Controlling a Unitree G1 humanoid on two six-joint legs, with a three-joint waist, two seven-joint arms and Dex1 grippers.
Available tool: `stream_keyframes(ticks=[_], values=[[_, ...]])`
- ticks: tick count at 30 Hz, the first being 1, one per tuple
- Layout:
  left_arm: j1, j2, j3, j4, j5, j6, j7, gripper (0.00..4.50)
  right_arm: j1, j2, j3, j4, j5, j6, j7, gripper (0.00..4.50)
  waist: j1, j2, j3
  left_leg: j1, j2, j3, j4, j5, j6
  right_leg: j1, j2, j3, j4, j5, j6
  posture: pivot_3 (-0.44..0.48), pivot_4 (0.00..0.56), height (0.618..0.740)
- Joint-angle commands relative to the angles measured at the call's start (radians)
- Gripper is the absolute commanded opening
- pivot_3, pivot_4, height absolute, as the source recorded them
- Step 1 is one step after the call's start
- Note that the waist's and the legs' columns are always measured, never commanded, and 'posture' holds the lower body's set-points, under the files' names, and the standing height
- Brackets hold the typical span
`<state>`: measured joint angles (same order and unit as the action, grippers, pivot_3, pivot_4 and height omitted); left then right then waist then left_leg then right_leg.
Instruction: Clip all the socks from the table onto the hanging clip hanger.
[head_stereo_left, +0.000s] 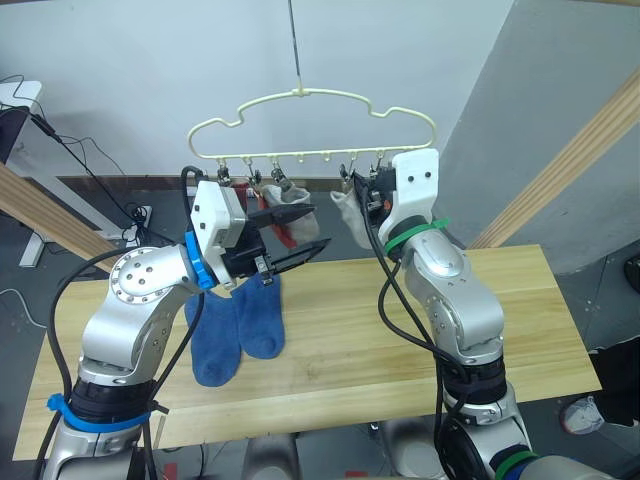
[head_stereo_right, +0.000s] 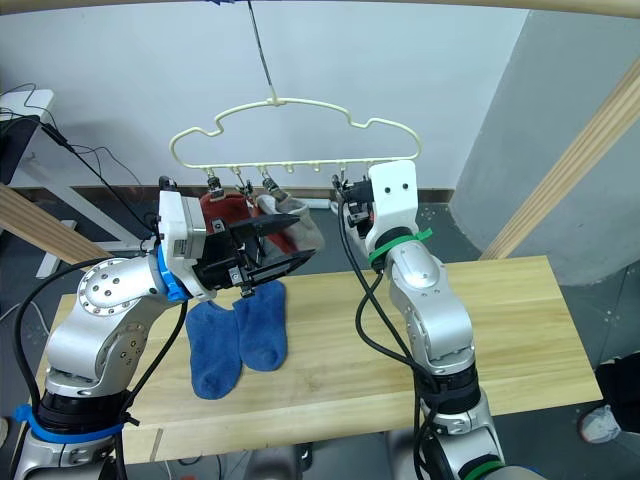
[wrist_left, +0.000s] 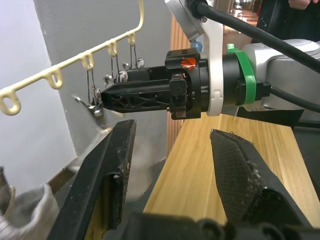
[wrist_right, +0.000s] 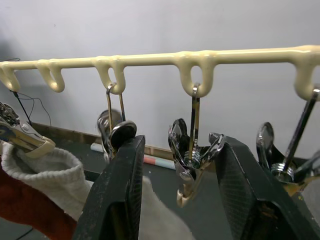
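The cream clip hanger (head_stereo_left: 310, 95) hangs from a wire above the table (head_stereo_left: 400, 320). A rust red sock (head_stereo_right: 222, 212) and a light grey sock (head_stereo_right: 303, 228) hang from its left clips. Another grey sock (head_stereo_left: 350, 218) hangs near the middle. Two blue socks (head_stereo_left: 240, 322) lie side by side on the table's left half. My right gripper (wrist_right: 180, 145) is raised to the hanger's bar, open, with a metal clip (wrist_right: 192, 165) between its fingers. My left gripper (head_stereo_left: 320, 227) is open and empty, just in front of the hung socks and pointing toward the right gripper.
Thick wooden frame beams slant at the right (head_stereo_left: 570, 160) and the left (head_stereo_left: 50, 215). A white desk with cables (head_stereo_left: 20, 95) stands at the back left. The right half of the table is bare wood.
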<state>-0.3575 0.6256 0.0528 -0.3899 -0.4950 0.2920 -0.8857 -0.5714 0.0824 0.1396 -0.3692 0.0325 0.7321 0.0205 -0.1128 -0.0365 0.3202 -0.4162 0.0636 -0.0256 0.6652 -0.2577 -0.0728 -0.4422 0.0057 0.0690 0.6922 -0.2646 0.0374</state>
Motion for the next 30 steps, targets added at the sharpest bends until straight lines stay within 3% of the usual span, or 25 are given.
stream_keyframes(ticks=[1, 30], values=[[0.006, -0.002, 0.002, -0.022, 0.004, -0.026, -0.004, 2.61, -0.016, 0.011, -0.002, -0.049, 0.015, -0.010, 0.005, 2.12, 0.000, 0.000, 0.000, 0.000, 0.000, 0.000, 0.000, 0.000, 0.000, 0.000, 0.000, 0.000, 0.000, 0.000, 0.000, -0.159, 0.273, 0.740], [0.021, -0.001, -0.010, -0.026, 0.017, -0.039, -0.007, 2.61, -0.023, 0.042, 0.001, -0.034, 0.001, -0.003, -0.048, 2.12, 0.000, 0.000, 0.000, 0.000, 0.000, 0.000, 0.000, 0.000, 0.000, 0.000, 0.000, 0.000, 0.001, 0.000, 0.000, -0.158, 0.270, 0.740]])
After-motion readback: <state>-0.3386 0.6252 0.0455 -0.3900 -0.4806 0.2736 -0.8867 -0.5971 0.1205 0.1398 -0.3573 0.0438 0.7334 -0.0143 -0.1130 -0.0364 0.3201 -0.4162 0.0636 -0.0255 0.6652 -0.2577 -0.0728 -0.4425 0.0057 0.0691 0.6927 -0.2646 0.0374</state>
